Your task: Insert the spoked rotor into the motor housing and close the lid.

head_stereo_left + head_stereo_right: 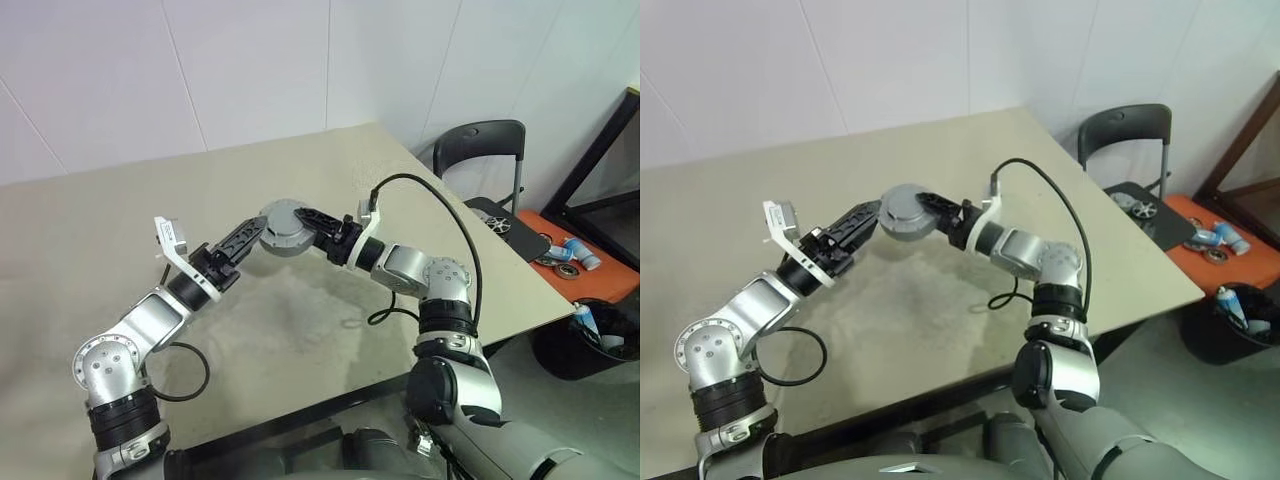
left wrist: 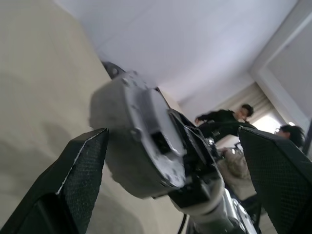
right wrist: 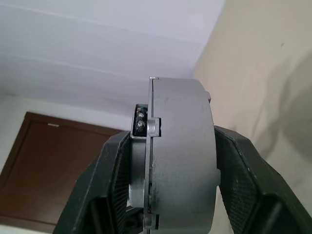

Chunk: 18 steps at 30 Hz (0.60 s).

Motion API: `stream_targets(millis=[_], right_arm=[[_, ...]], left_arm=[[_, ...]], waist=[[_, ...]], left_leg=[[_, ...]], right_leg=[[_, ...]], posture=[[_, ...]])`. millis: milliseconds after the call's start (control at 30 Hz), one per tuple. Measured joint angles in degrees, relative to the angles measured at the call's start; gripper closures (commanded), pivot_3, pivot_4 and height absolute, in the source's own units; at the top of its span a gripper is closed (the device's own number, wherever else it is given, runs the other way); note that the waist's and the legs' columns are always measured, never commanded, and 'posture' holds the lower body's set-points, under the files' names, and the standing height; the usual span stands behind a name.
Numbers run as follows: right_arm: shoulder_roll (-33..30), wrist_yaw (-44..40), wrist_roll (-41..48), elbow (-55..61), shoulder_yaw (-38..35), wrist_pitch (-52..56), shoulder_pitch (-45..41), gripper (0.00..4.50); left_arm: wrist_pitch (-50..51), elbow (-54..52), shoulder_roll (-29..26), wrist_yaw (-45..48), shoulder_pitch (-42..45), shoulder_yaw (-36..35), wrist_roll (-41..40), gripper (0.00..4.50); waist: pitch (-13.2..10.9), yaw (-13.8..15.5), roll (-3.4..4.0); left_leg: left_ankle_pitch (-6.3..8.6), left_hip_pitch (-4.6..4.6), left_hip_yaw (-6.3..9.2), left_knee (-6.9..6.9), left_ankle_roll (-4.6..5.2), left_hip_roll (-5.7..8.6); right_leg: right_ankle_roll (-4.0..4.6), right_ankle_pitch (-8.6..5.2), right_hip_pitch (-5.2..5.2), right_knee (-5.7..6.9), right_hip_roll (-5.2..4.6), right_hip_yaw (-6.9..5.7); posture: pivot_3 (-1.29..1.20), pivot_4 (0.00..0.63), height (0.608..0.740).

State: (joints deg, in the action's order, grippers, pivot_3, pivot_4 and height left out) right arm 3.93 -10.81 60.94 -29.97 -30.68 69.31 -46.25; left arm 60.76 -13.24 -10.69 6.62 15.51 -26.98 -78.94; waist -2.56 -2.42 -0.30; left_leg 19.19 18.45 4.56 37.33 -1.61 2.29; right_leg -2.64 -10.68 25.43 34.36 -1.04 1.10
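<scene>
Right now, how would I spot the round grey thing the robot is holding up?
Look above the middle of the beige table. The right gripper holds the motor housing up there, the lid against one face. It is the one thick grey disc between both black grippers.

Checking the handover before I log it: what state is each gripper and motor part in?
Right gripper: shut on the motor housing, held above the table.
Motor housing: closed, lid seated on one face, gripped across both flat faces.
Left gripper: open, fingers just short of the housing, not clamping.
</scene>
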Motion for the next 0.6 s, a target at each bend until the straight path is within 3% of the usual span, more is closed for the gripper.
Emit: stream_targets(millis=[233, 600], right_arm=[[0.0, 0.0, 0.0, 0.0, 0.9, -0.5, 0.0, 2.31], [-0.4, 0.1, 0.0, 0.0, 1.4, -0.4, 0.0, 2.31]], left_arm=[[-1.9, 6.3, -0.3, 1.9, 1.3, 5.2, 2.1, 0.02], [-6.3, 12.0, -0.1, 4.2, 2.5, 6.1, 5.8, 0.02]], waist=[[0.0, -0.1, 0.0], [0.0, 0.0, 0.0]], left_leg=[[0.0, -0.02, -0.03, 0.01, 0.0, -0.08], [0.0, -0.01, -0.05, 0.06, 0.0, -0.06]], right_leg=[[0.06, 0.04, 0.0, 0.01, 0.2, 0.03], [0.07, 0.05, -0.01, 0.01, 0.17, 0.04]], posture=[[0.0, 0.0, 0.74], [0.0, 0.0, 0.74]])
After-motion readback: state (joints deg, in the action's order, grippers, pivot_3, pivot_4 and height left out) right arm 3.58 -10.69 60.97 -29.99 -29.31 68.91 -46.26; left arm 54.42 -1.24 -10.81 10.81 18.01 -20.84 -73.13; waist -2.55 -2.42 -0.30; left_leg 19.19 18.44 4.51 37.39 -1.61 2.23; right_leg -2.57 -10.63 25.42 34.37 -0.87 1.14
